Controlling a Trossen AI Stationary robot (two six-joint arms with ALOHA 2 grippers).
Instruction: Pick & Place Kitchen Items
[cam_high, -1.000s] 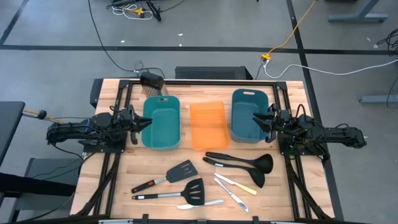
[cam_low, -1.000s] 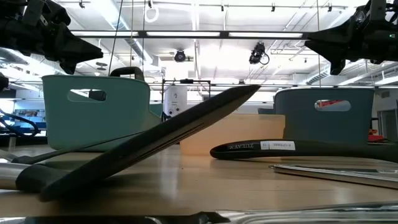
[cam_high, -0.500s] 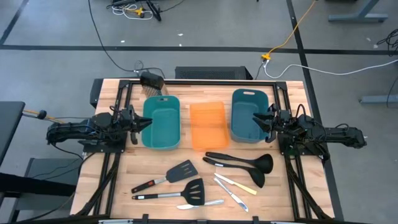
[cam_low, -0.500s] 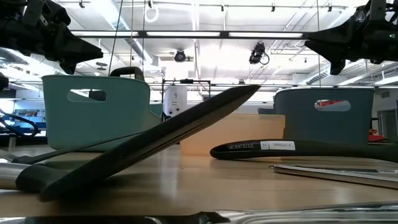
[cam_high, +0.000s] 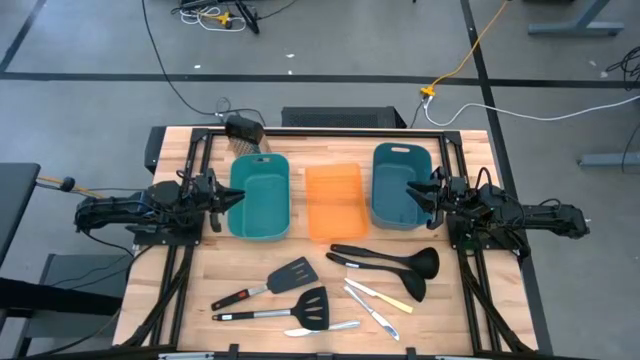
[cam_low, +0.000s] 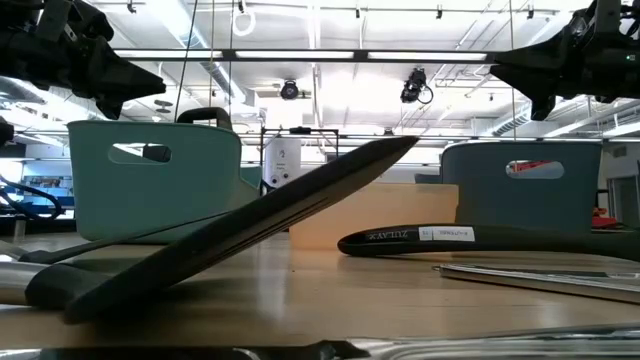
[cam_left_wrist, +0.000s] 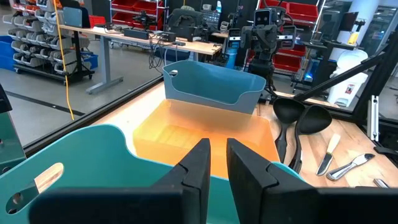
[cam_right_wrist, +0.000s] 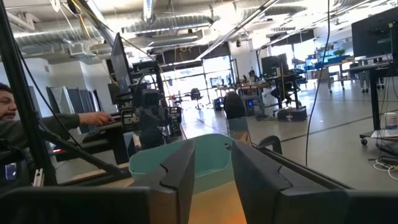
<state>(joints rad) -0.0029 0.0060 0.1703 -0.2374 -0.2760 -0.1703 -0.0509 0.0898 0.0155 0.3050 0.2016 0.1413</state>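
Seven utensils lie flat on the near half of the wooden table (cam_high: 200, 270). They are two black slotted spatulas (cam_high: 288, 274) (cam_high: 306, 308), two black ladles (cam_high: 392, 257) (cam_high: 398, 279), a yellow-handled knife (cam_high: 382, 293) and two silver knives (cam_high: 374, 313) (cam_high: 322, 327). My left gripper (cam_high: 238, 198) hovers at the left teal bin's (cam_high: 260, 197) left rim, part open and empty; it also shows in the left wrist view (cam_left_wrist: 217, 146). My right gripper (cam_high: 410, 191) hovers over the right teal bin (cam_high: 400, 187), part open and empty; it also shows in the right wrist view (cam_right_wrist: 212, 146).
An orange bin (cam_high: 334, 203) stands between the two teal bins at the table's middle. Bare wood lies between the bins and the utensils. A dark box (cam_high: 245, 132) sits at the far left edge. A person (cam_right_wrist: 7, 115) shows in the room beyond the table.
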